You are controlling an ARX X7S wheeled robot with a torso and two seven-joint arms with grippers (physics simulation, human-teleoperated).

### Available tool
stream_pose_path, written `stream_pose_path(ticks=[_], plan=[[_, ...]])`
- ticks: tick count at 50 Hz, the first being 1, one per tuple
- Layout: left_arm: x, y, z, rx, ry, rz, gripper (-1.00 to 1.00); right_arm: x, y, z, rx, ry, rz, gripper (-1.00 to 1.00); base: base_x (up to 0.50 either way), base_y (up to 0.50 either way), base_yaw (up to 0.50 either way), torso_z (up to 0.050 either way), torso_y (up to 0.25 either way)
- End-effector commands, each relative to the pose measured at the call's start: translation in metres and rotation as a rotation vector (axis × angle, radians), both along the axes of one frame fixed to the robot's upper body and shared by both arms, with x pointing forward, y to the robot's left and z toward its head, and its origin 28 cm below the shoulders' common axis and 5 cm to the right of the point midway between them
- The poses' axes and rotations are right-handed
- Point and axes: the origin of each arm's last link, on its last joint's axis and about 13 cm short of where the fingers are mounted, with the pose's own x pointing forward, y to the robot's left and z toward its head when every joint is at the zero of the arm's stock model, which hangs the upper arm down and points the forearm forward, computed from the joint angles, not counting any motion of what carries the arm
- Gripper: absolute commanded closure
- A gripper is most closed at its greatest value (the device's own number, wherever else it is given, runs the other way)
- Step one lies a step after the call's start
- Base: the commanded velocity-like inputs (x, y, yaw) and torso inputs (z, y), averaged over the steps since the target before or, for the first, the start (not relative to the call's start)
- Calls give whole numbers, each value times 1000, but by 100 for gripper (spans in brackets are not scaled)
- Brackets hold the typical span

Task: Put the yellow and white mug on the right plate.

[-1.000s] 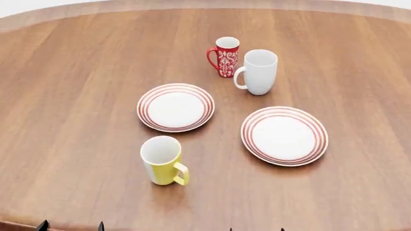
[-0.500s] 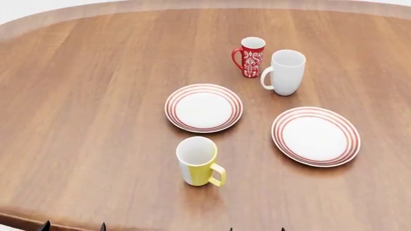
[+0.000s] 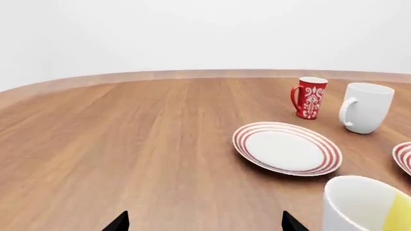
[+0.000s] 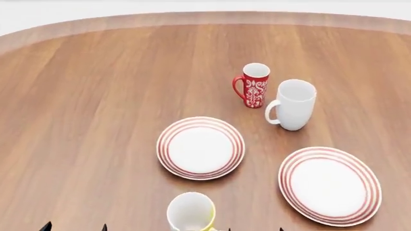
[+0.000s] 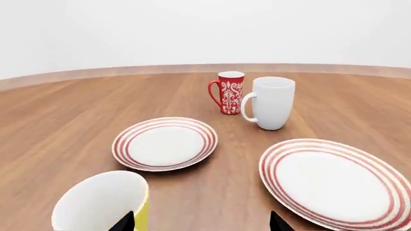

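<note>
The yellow and white mug [image 4: 190, 212] stands upright at the near edge of the wooden table [image 4: 90, 120], tall and round-mouthed, glossy white inside with a half white, half yellow outer wall; the bottom of the head view cuts off its lower body. It rests on bare wood, in front of the left plate [image 4: 201, 147] and well apart from the right plate [image 4: 329, 186]. Both plates are flat, round and white, ringed near the rim with thin red concentric bands. Farther back stand a slim red mug [image 4: 254, 85] with a white scroll pattern and a taller plain white mug [image 4: 293, 105], close together, each with a loop handle. The tabletop is smooth brown wood with long grain streaks and a paler curved border.

Only dark fingertip points of the left gripper [image 3: 204, 222] and the right gripper [image 5: 201, 222] show, set wide apart with nothing between them, both low near the table's near edge.
</note>
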Motion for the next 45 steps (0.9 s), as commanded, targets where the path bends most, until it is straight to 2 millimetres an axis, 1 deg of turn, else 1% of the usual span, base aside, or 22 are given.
stream_pose_path(ticks=[1, 11, 19, 25, 26, 27, 29, 31, 32, 35, 36, 37, 41, 42, 45], plan=[[1, 0, -1, -1, 8, -1, -100, 0, 1, -1, 7, -6, 6, -100, 500, 0, 0, 0, 0], [1, -1, -2, 1, 9, -6, -100, 1, 1, -2, 2, -10, 6, -100, 500, 0, 0, 0, 0], [1, -1, -3, 5, 11, -7, -100, 0, -2, 1, -9, -16, 2, -100, 0, 0, 0, 0, 0], [0, -1, -2, 3, 11, -7, -100, 0, -15, 12, -23, -38, -4, -100, 0, 0, 0, 0, 0], [1, -1, -3, 4, 13, -7, -100, -1, -20, 15, -4, -38, 25, -100, 0, 0, 0, 0, 0], [1, -1, -3, 4, 13, -7, -100, -1, -20, 15, -4, -38, 25, -100, 0, 0, 0, 0, 0], [0, -1, -3, 5, 14, -8, -100, -2, -29, 19, 57, -15, 71, -100, 0, 0, 0, 0, 0], [0, -1, -3, 4, 13, -9, -100, -3, -33, 20, 44, -17, 101, -100, 0, 0, 0, 0, 0], [0, -1, -3, 5, 13, -8, -100, -4, -37, 21, 45, -1, 154, -100, 0, 0, 0, 0, 0], [0, -1, -4, 6, 14, -11, -100, -7, -43, 18, 4, 23, 241, -100, 0, 0, 0, 0, 0], [0, -2, -4, 6, 14, -12, -100, -9, -45, 16, 2, 50, 314, -100, 0, 0, 0, 0, 0], [0, -2, -4, 6, 15, -13, -100, -10, -46, 16, -20, 46, 330, -100, 0, 0, 0, 0, 0], [1, -1, -4, 6, 16, -14, -100, -15, -50, 18, 23, 50, 491, -100, 0, 0, 0, 0, 0], [1, -1, -4, 6, 16, -13, -100, -17, -51, 18, 1, 57, 541, -100, 0, 0, 0, 0, 0], [1, -1, -4, 5, 16, -12, -100, -18, -54, 15, -24, 76, 617, -100, 0, 0, 0, 0, 0]])
